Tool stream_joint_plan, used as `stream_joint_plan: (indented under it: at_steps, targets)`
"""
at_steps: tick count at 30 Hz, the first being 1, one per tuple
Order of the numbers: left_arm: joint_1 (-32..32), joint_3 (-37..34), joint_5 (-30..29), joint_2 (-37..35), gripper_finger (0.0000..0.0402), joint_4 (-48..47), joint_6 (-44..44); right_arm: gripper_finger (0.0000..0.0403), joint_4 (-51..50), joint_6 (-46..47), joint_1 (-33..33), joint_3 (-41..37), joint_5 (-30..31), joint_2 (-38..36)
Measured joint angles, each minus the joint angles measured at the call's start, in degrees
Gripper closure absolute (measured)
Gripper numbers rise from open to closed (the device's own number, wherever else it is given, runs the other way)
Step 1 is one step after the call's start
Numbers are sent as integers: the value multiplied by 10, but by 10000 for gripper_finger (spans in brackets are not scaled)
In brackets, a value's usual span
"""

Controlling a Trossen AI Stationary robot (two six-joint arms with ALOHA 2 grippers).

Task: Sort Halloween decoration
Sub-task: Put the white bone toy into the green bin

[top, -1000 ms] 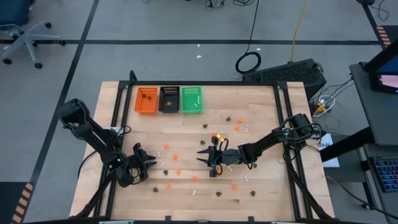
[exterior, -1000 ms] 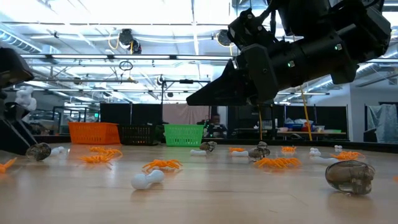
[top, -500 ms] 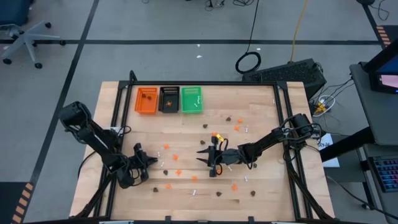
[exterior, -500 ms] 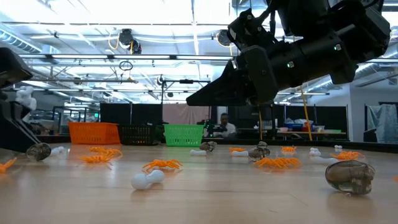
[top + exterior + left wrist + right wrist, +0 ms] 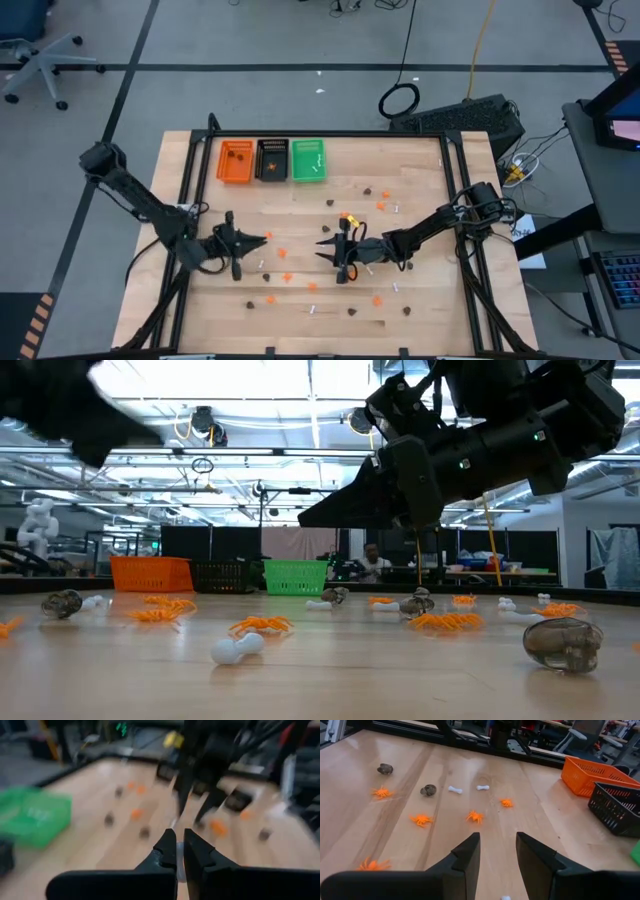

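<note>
We see a pale wooden table [image 5: 420,200] with a smooth, faintly glossy grain, plastic mesh trays [image 5: 273,160], and matt black gripper fingers [image 5: 465,857].

No text, label or number can be read anywhere, as far as the blurred views allow.

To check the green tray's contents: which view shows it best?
The high view: it looks straight down into the green tray. The low view shows only its side; the wrist views catch it obliquely, at their edges.
</note>
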Motion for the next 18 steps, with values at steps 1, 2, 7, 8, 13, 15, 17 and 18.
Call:
stream_joint_plan:
  at_steps: [1,2,7,8,13,15,17,18]
  targets:
    - [11,0,17,-11,399,30,36,291,0,-1,0,0,0,0]
    - [22,0,34,-19,399,60,69,291,0,-2,0,0,0,0]
    - [94,1,131,-43,399,139,188,291,-1,-1,0,0,0,0]
    - [112,1,149,-44,399,146,201,291,-1,0,1,0,0,0]
    - [203,1,227,-40,399,163,261,291,-5,-4,1,0,0,0]
    - [234,1,247,-38,399,168,303,291,-10,-19,0,0,0,0]
    - [259,1,272,-38,399,174,366,291,-14,-37,-5,0,-1,0]
    - [269,1,288,-38,399,173,404,291,-17,-45,-9,0,-1,0]
